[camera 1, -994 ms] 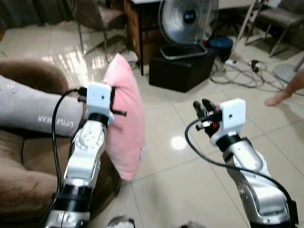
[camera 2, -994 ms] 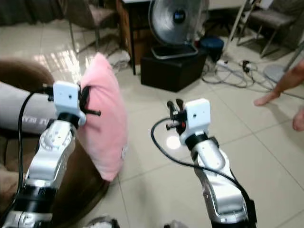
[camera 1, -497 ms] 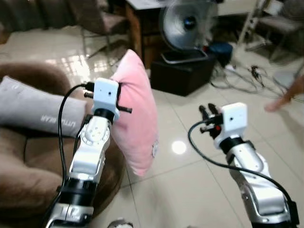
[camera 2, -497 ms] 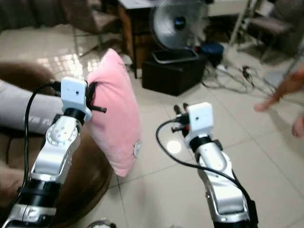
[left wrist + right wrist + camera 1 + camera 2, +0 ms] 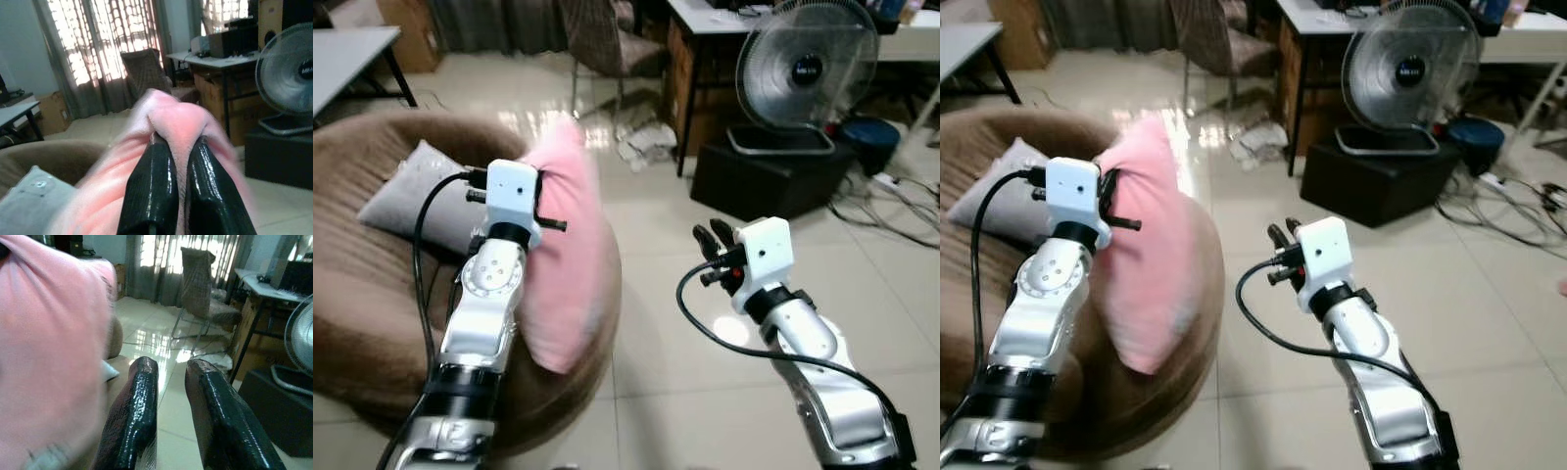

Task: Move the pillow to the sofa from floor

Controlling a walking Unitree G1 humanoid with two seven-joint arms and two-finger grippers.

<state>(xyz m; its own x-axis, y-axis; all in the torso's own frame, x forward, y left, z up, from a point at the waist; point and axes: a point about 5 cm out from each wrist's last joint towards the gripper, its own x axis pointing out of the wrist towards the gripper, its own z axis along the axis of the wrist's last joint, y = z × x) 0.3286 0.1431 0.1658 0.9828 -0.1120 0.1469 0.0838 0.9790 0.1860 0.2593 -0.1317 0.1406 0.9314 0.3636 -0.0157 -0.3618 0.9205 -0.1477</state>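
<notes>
Over the brown sofa [image 5: 372,323], left jaws [image 5: 177,147] pinch the pink pillow [image 5: 566,264], hanging long-axis vertical; right jaws [image 5: 166,369] narrow, empty.

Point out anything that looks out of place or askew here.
The pink pillow hangs on edge from the left claw, pinched at its top, over the brown sofa rim rather than lying flat. Crumpled paper or cloth lies on the floor by the desk. The right claw holds nothing.

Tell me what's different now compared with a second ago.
The view has swung toward the brown sofa, and the pink pillow now hangs over its edge rather than over the floor tiles. The left gripper still pinches the pillow; the right gripper stays empty.
</notes>
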